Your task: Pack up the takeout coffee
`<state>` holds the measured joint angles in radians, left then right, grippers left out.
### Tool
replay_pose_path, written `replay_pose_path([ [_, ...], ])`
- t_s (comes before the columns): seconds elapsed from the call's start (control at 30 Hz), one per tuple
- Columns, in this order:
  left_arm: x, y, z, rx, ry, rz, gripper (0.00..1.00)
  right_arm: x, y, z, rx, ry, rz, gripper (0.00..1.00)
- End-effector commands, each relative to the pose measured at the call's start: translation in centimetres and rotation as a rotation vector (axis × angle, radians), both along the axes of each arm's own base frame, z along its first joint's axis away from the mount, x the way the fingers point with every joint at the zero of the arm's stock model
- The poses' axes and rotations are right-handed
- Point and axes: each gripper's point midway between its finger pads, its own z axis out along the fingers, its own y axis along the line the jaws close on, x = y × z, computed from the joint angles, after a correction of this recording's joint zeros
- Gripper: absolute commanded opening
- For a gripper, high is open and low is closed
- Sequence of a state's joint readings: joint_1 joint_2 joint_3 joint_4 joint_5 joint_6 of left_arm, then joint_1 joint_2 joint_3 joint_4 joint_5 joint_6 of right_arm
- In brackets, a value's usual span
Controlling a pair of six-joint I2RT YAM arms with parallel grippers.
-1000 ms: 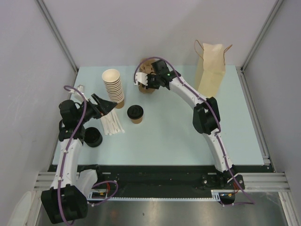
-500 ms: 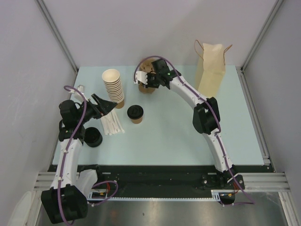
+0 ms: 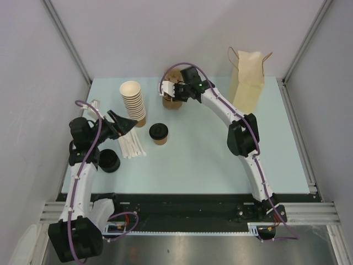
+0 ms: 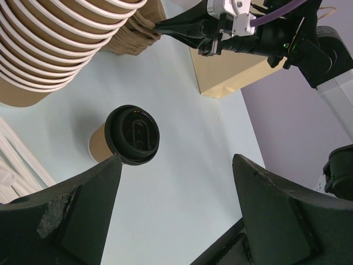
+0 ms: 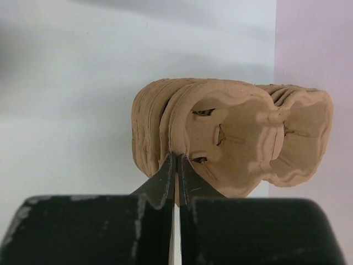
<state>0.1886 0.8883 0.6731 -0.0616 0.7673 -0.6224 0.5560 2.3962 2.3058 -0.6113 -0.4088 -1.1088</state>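
Worktop (image 3: 209, 160) walled on three sides, 6 o'clock stood free | left end effector (image 4: 175, 163) gaped empty near coffee (image 4: 132, 135) | right end effector (image 5: 176, 163) pinched tray (image 5: 220, 132)

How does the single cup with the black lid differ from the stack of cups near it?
The takeout coffee wears a black lid; the cup stack is open on top, showing a cream inside. The takeout coffee is one low cup; the cup stack is many nested cups and stands taller. Both are brown and stand apart on the table.
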Motion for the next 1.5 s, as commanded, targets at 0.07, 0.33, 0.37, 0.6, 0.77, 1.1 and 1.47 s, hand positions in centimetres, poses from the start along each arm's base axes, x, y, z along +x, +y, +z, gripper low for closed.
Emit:
replay_pose_path([
  [0.07,-0.1,0.3,2.7,0.077,-0.141,-0.021,0.87,1.0,0.3,6.6,0.157,-0.067,-0.007,0.00],
  [0.33,-0.1,0.3,2.7,0.092,-0.143,-0.023,0.87,1.5,0.3,9.5,0.314,-0.035,-0.037,0.00],
  [0.37,-0.1,0.3,2.7,0.091,-0.143,-0.022,0.87,1.5,0.2,9.2,0.316,-0.028,-0.038,0.00],
  [0.6,0.0,0.3,2.7,0.088,-0.143,-0.022,0.87,1.7,0.1,10.2,0.296,-0.124,-0.005,0.00],
  [0.77,-0.1,0.3,2.8,0.091,-0.146,-0.021,0.87,2.0,0.0,12.0,0.318,-0.222,-0.002,0.00],
  [1.1,-0.2,0.3,3.0,0.096,-0.153,-0.021,0.87,1.6,0.6,14.2,0.322,-0.393,0.011,0.00],
  [1.47,-0.3,0.4,3.0,0.105,-0.159,-0.018,0.87,1.5,0.2,14.6,0.268,-0.680,0.004,0.00],
])
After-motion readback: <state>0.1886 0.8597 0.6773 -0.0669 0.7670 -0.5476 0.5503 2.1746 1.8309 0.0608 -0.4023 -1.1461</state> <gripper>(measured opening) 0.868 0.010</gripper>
